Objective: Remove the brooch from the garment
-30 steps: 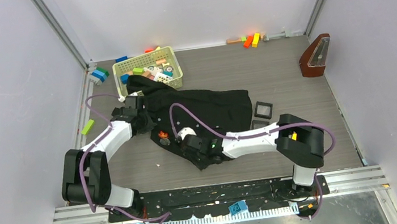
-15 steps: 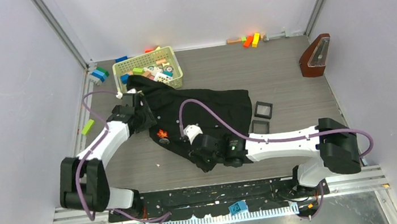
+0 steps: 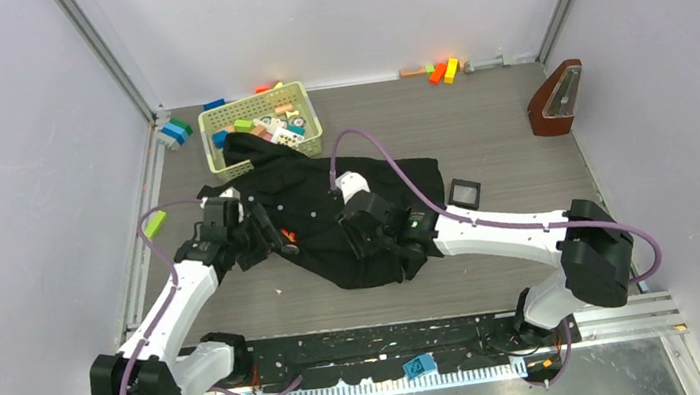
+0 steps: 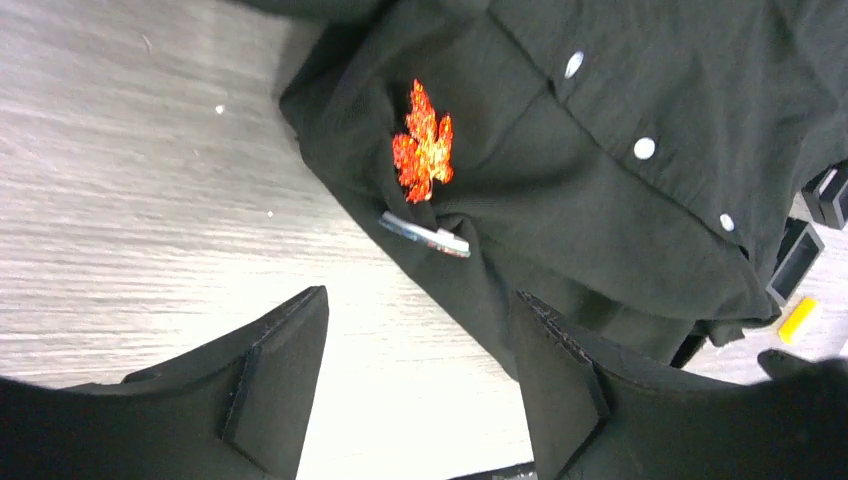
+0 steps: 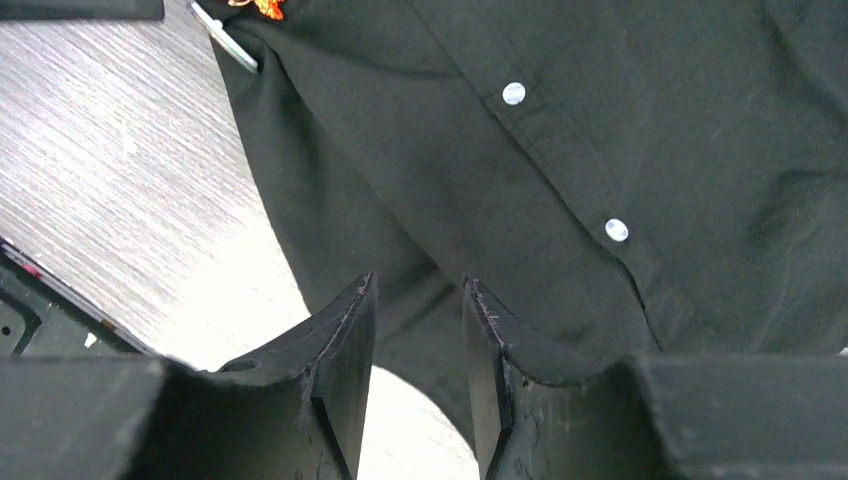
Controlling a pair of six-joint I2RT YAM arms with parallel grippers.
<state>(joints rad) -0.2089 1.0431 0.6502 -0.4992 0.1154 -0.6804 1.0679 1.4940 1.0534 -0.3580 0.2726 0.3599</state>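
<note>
From above, the brooch (image 3: 287,236) sits on the 8 o'clock edge of the garment (image 3: 375,186), not yet removed; left wrist: left gripper (image 4: 420,300) wide, empty, brooch at 12 o'clock, likely lining up a pinch; right wrist: right gripper (image 5: 418,285) narrowly parted, empty over the garment, probably must pin it down

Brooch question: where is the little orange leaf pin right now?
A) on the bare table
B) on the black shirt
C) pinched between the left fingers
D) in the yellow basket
B: the brooch sits on the black shirt near its edge, ahead of the left fingers, which stand apart with nothing between them.
</note>
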